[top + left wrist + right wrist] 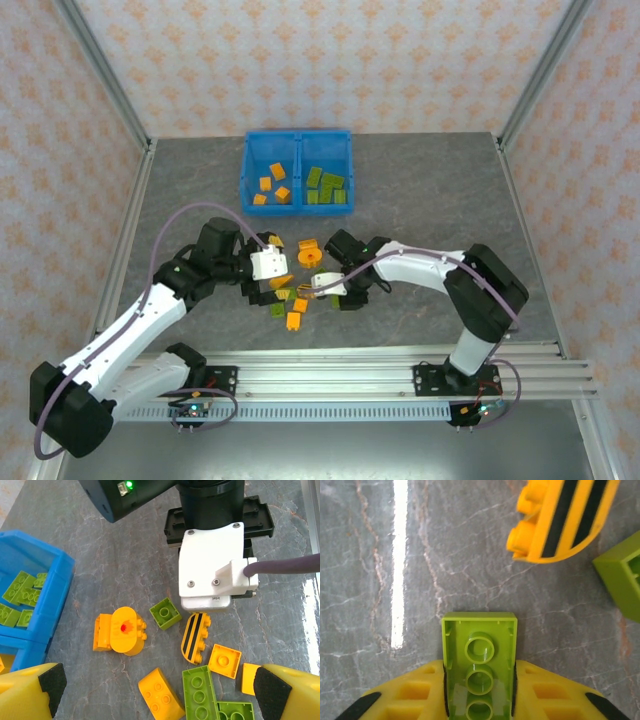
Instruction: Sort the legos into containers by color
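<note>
step: pick in hand. The right gripper (480, 695) is clenched on a lime green brick (480, 647), pads on its long sides, hollow underside facing the camera.
brick location: middle of the tabletop (420, 580), just beside a striped orange curved brick (564, 515). We can't tell if it has cleared the surface.
left gripper (160, 685): jaws wide apart, nothing in them, hovering over the loose legos (199, 692).
next move: we judge lift, carry to the far edge, drop in the green bin. The arms sit close together, so it needs a clean vertical exit first.
containers: blue twin tray (297, 134) at the middle of the tabletop's far edge.
left bin (262, 155): about four orange bricks (277, 171).
right bin (335, 155): a handful of green bricks (325, 187), clustered.
progress: we reckon roughly half done. Mixed orange and green remain mid-tabletop, including an orange round piece (125, 630).
</note>
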Robot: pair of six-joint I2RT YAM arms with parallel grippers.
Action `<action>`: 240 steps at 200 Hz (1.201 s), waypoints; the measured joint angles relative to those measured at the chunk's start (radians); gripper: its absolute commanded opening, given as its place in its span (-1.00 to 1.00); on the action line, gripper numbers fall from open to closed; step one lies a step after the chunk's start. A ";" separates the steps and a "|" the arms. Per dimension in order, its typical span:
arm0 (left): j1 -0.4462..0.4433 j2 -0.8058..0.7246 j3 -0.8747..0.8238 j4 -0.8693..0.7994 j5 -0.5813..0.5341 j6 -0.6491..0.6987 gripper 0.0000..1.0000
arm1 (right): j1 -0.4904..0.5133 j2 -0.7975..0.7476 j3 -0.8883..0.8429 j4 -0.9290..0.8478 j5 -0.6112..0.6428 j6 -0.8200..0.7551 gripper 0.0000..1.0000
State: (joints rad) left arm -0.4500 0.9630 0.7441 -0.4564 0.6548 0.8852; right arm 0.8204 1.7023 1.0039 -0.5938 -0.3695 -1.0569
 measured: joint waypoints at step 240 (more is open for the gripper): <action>0.000 -0.001 -0.008 0.224 -0.303 -0.330 1.00 | -0.247 0.665 1.341 -0.077 0.527 1.220 -0.51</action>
State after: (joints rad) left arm -0.4500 0.9619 0.7361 -0.2329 0.3515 0.5549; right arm 0.5735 2.3669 2.3444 -0.6704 0.1574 0.1635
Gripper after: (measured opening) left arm 0.996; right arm 0.232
